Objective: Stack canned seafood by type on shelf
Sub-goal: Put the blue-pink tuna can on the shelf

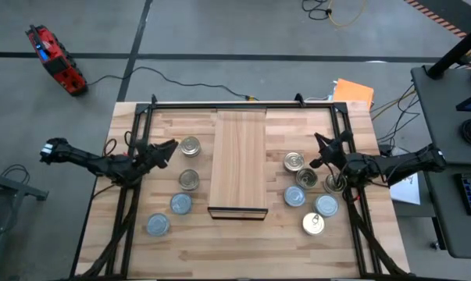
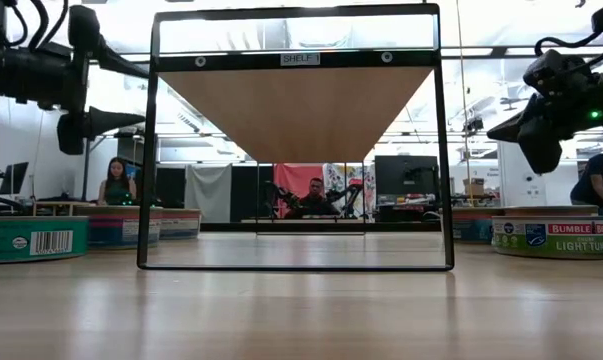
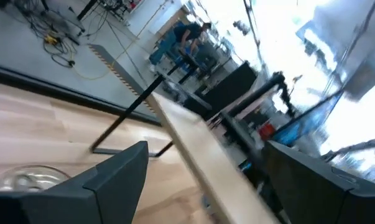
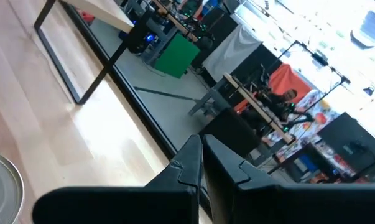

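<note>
No small round metal tins are stacked on the pale wooden plank shelf; left gripper is spread empty, right gripper closed empty.

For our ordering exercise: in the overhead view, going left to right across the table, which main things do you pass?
Open left hand → four round metal tins → pale wooden plank shelf → six round metal tins → shut right hand.
</note>
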Robot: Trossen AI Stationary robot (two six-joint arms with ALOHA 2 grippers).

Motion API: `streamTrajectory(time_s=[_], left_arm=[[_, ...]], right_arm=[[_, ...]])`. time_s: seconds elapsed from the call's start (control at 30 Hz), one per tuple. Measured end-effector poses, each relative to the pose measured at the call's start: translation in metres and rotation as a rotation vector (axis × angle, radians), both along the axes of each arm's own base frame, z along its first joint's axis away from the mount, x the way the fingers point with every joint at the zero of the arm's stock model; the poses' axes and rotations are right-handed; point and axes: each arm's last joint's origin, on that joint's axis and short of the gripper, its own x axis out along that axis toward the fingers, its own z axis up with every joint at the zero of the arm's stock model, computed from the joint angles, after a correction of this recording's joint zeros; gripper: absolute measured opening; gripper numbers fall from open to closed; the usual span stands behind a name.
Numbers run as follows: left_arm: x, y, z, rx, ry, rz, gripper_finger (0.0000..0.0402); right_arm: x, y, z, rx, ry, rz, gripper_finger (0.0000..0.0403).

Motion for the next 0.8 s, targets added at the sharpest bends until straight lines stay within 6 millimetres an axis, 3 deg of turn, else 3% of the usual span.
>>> streamTrajectory(time_s=[0.17, 0.5, 0.63, 0.8], left_arm=[[-0.002, 0.001, 0.006, -0.001, -0.051, 0.041, 0.0304], [-0.005, 0.002, 0.026, 0.084, -0.067, 0.068, 0.0304], [-0.005, 0.002, 0.04, 0.151, -0.025, 0.083, 0.0304], [-0.004, 0.002, 0.056, 0.222, 0.022, 0.1, 0.0304]], right_arm=[[0.0, 0.0, 0.0, 0.072, -0.101, -0.009, 0.0009], [0.002, 0.001, 0.008, 0.562, -0.811, -0.012, 0.0009], [0.004, 0.003, 0.018, 0.627, -0.859, 0.095, 0.0009], [0.002, 0.003, 0.047, 0.601, -0.897, 0.128, 0.0009]])
